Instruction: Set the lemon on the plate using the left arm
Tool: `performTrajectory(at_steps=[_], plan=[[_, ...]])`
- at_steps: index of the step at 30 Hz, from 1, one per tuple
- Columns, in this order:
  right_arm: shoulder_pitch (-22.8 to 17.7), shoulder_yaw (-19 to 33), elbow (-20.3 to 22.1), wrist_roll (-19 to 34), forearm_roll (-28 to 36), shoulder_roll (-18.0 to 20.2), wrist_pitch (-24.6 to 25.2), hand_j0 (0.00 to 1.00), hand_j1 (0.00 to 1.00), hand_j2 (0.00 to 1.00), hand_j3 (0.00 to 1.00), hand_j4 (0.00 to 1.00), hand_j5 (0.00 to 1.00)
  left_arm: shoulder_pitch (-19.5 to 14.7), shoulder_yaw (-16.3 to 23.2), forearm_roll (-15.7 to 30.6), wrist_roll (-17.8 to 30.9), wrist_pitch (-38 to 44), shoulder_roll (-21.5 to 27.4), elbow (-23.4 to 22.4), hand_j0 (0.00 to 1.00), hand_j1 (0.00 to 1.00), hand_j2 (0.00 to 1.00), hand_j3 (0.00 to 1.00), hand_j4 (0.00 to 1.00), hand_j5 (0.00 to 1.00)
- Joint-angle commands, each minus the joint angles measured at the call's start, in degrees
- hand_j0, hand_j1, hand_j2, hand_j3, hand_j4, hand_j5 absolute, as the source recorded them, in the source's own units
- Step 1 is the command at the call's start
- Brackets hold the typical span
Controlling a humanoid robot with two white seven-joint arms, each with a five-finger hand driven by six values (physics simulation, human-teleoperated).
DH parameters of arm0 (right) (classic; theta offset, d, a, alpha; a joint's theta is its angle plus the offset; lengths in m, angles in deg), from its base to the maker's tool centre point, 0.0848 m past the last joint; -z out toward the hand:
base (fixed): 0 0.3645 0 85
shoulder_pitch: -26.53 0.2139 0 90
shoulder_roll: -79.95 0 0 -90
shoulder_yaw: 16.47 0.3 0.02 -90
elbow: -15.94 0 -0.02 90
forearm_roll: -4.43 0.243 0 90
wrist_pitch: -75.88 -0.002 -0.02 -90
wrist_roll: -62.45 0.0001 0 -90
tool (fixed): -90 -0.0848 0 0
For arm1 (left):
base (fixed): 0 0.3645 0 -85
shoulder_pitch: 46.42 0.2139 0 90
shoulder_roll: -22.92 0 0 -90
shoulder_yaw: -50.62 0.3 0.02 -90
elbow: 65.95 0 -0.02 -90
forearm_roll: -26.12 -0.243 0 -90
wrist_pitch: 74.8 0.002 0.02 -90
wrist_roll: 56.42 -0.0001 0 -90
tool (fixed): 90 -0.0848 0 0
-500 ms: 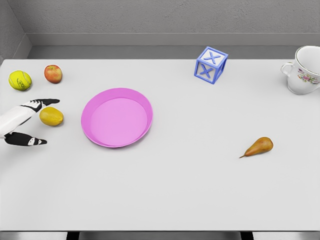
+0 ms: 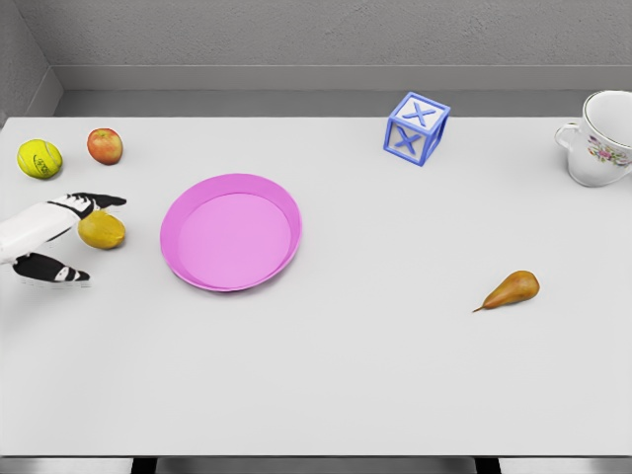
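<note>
The white bench (image 2: 346,375) fills most of the view, with its front edge along the bottom and a grey wall behind its far edge. Wide bare room lies across its middle and front.

The pink plate (image 2: 231,232) sits left of centre, flat on the bench. The left hand (image 2: 54,237) comes in low from the left edge, its white forearm nearly level and pointing right. Its fingers are spread apart: an upper black-tipped finger (image 2: 99,200) reaches over the top of the lemon, while a lower one (image 2: 54,271) lies well below it, near the bench. Whether the upper finger touches the fruit cannot be told; the hand is not closed on it.

A flowered cup (image 2: 602,138) stands at the far right edge. A blue block (image 2: 416,128) stands at the back, right of centre. A pear (image 2: 512,289) lies alone at the right.

The lemon (image 2: 103,230) rests on the bench just left of the plate, apart from its rim. A tennis ball (image 2: 39,158) and an apple (image 2: 105,145) sit behind it.
</note>
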Motion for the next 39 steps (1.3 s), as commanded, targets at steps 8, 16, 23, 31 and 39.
performTrajectory(at_steps=[8,16,23,31,39], plan=[[0.0,-0.02,0.0,-0.01,0.01,0.0,0.0,1.0,1.0,1.0,1.0,1.0,1.0,-11.78,10.04,-8.38,0.83,0.11,3.46,-9.14,1.0,1.0,1.0,1.0,1.0,1.0],[0.0,-0.02,0.0,-0.01,0.01,0.0,0.0,1.0,1.0,1.0,1.0,1.0,1.0,-13.8,11.27,-12.6,1.71,0.11,3.02,-9.23,1.0,1.0,1.0,1.0,1.0,1.0],[0.0,-0.02,0.0,-0.01,0.01,0.0,0.0,1.0,1.0,1.0,1.0,1.0,1.0,-16.0,14.7,-12.25,1.45,0.11,2.93,-9.32,1.0,1.0,1.0,1.0,1.0,1.0],[0.0,-0.02,0.0,-0.01,0.01,0.0,0.0,1.0,1.0,1.0,1.0,1.0,1.0,-17.84,19.09,-12.07,1.27,0.11,2.84,-9.14,1.0,1.0,1.0,1.0,1.0,1.0],[0.0,-0.02,0.0,-0.01,0.01,0.0,0.0,1.0,1.0,1.0,1.0,1.0,1.0,-18.02,19.53,-12.6,1.27,0.11,2.66,-9.41,0.94,0.94,0.94,0.94,0.94,0.94]])
